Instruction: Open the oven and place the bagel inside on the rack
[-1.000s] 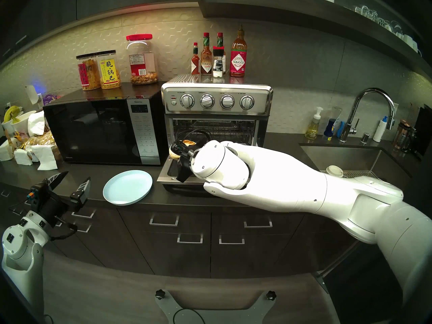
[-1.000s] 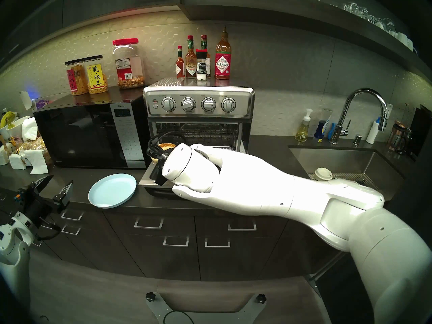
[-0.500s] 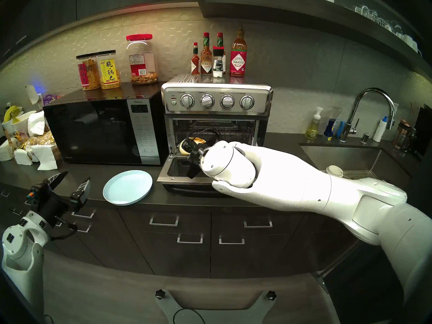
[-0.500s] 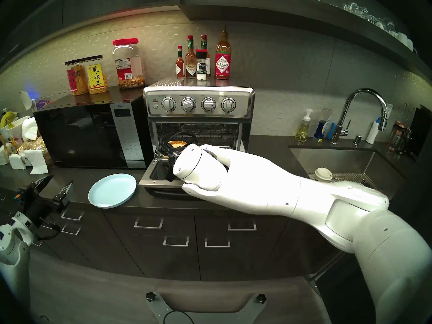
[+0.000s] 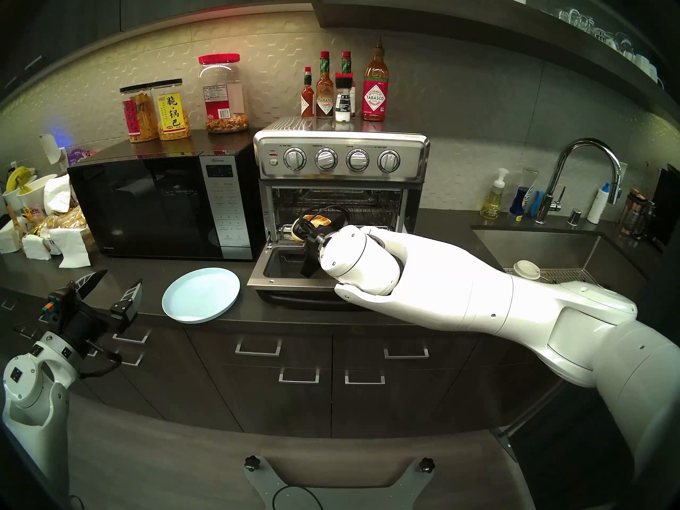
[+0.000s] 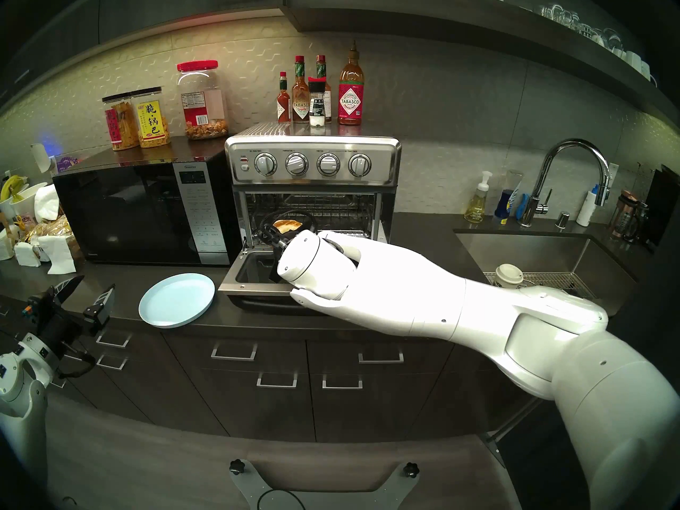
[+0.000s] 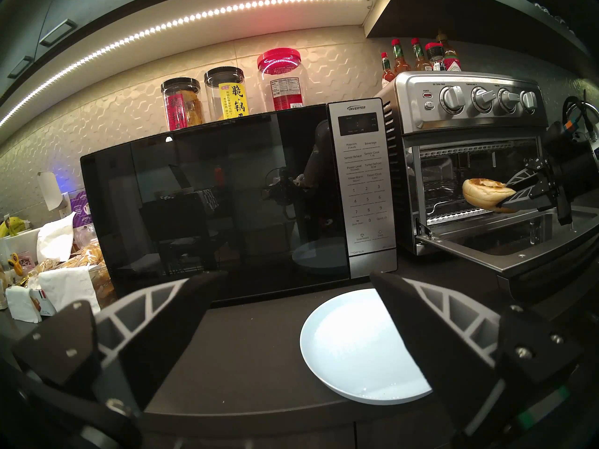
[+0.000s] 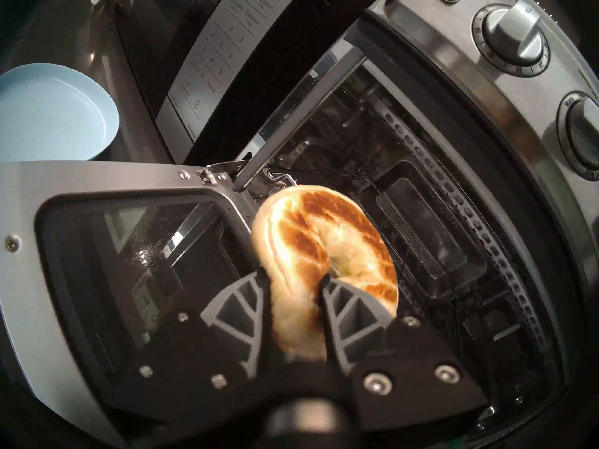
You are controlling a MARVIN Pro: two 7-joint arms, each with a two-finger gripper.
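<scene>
Deeper into the oven (image 5: 342, 159) now: my right hand (image 8: 293, 284) pinches the bagel (image 8: 324, 244), wrist hiding the rack; left hand (image 5: 110, 283) gapes wide.

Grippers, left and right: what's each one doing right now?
Left gripper: open, empty, near the plate.
Right gripper: shut on the bagel, at the open oven.

A dark countertop (image 5: 140, 277) runs the width of the kitchen. A black microwave (image 5: 162, 207) stands on it at the left, a steel oven (image 5: 342, 159) just beside it on the right, door down. A pale blue plate (image 5: 201, 294) lies in front. Napkins (image 5: 73, 249) and bread bags (image 5: 70, 218) clutter the far left. A sink (image 5: 544, 248) with soap bottles (image 5: 493, 196) sits right.
</scene>
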